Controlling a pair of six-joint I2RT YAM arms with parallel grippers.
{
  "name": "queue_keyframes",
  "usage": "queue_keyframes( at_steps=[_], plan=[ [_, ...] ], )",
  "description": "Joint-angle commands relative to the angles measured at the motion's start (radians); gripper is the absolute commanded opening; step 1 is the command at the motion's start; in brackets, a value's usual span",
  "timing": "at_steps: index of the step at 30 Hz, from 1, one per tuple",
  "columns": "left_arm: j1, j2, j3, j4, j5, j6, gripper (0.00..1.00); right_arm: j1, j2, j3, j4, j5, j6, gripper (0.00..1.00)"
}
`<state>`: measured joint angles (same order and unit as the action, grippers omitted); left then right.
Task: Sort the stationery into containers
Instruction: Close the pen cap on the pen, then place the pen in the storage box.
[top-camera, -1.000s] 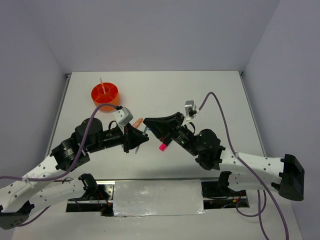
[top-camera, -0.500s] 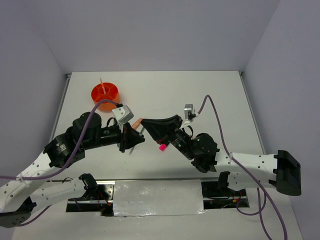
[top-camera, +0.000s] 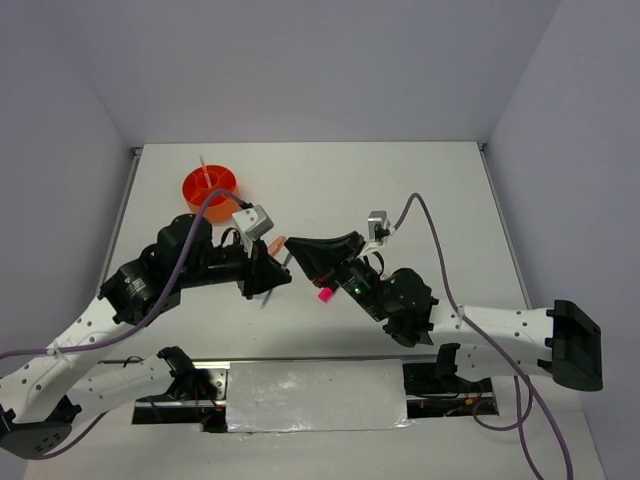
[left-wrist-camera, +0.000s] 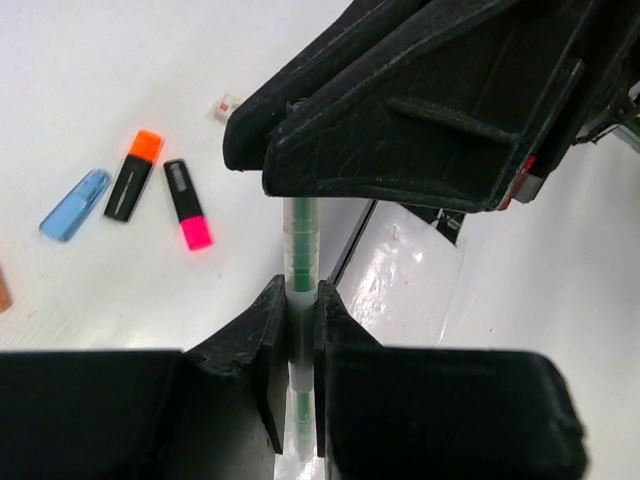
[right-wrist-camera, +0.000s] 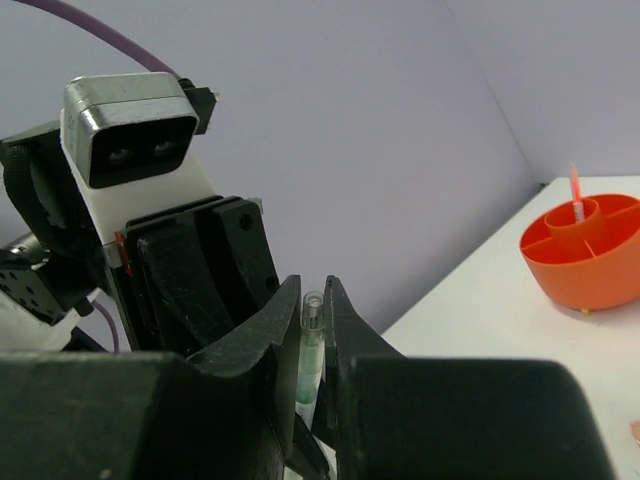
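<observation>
1. Left gripper (left-wrist-camera: 302, 325) was clamped on the green pen (left-wrist-camera: 301, 235), with its fingers tight against both sides of the barrel.
2. Right gripper (right-wrist-camera: 312, 320) was closed on the same pen further along the barrel. Its wrist view showed a finger pressed to each side.
3. In the top view the grippers were tip to tip over the near middle of the table (top-camera: 420, 190), with the pen held between them, off the surface.
4. Organiser (top-camera: 190, 192) sat at 10 o'clock from the grippers, well apart, near the far-left corner. A pink pen (top-camera: 204, 170) stood tilted in its centre well.
5. In the left wrist view, at 10 o'clock from the left gripper, three things lay side by side on the table without touching: blue piece (left-wrist-camera: 75, 205), orange highlighter (left-wrist-camera: 133, 175), pink highlighter (left-wrist-camera: 187, 205).
</observation>
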<state>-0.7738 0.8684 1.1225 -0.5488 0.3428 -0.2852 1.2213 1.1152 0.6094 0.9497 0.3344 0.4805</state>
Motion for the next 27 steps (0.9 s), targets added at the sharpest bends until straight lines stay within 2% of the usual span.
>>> queue_keyframes(
  at_steps=[1,4,10,16,17,18,21,23,27],
  plan=[
    [0.005,-0.057,-0.001,0.584,-0.022,0.012,0.00,0.063,0.002,-0.025,-0.534,-0.154,-0.043,0.11],
    [-0.001,-0.107,-0.107,0.613,-0.018,0.011,0.00,0.052,-0.072,0.030,-0.630,-0.110,-0.066,0.34],
    [-0.012,-0.167,-0.242,0.671,-0.018,-0.008,0.00,0.040,-0.167,0.085,-0.687,-0.058,-0.097,0.36],
    [-0.018,-0.134,-0.273,0.713,0.053,-0.034,0.00,0.032,-0.199,0.098,-0.680,-0.052,-0.115,0.36],
    [-0.021,-0.123,-0.274,0.716,0.062,-0.034,0.00,0.030,-0.199,0.101,-0.680,-0.052,-0.117,0.38],
    [-0.028,-0.120,-0.276,0.719,0.062,-0.035,0.00,0.029,-0.201,0.101,-0.680,-0.051,-0.120,0.45],
    [-0.039,-0.120,-0.293,0.727,0.026,-0.042,0.00,0.023,-0.224,0.099,-0.686,-0.031,-0.126,0.54],
    [-0.042,-0.131,-0.294,0.727,-0.049,-0.055,0.00,0.021,-0.250,0.087,-0.690,-0.002,-0.132,0.58],
    [-0.041,-0.123,-0.248,0.667,-0.296,-0.051,0.00,0.007,-0.378,0.041,-0.727,0.063,-0.141,0.60]
  ],
)
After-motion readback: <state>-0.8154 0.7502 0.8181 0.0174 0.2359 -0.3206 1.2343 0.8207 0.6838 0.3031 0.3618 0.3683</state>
